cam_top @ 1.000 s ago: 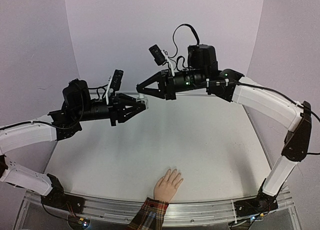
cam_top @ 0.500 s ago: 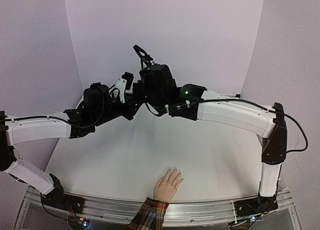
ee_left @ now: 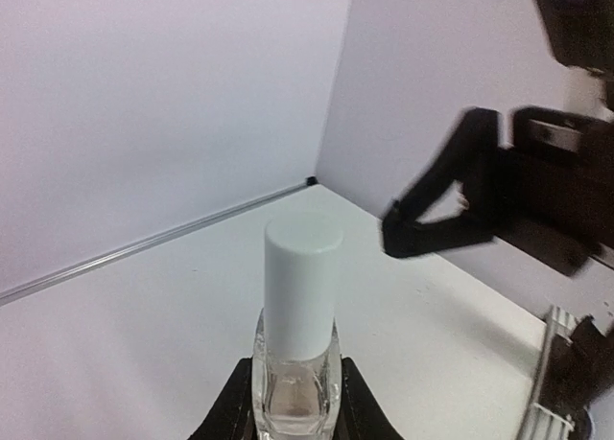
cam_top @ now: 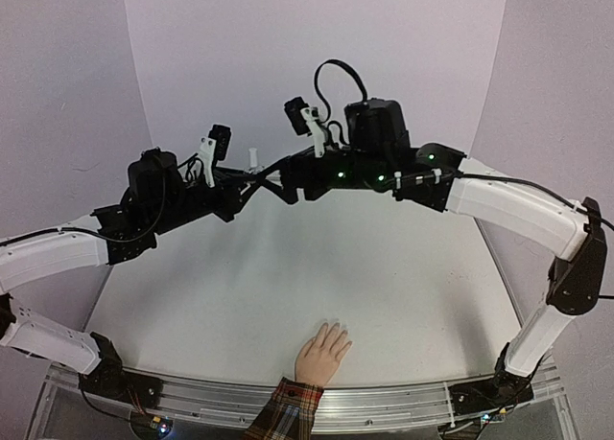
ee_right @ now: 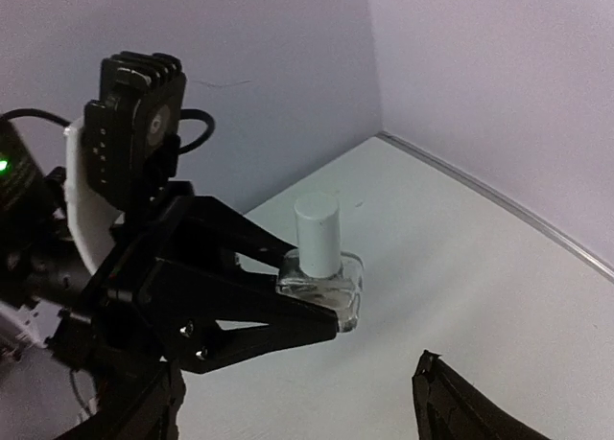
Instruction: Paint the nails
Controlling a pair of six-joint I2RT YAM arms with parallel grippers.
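Top external shows tiny pale nails (cam_top: 331,326) on peach hand (cam_top: 321,356); left claw (ee_left: 295,406) clamps bottle (ee_left: 299,315), right claw (ee_right: 302,406) apart.

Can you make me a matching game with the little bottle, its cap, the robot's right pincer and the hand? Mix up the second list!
Things:
1. bottle
2. cap
3. right pincer
4. hand

States:
A. open, nothing in it
B. white
C. lying on the table
D. gripped by the left pincer

Pairs: 1-D, 2-B, 3-A, 4-C
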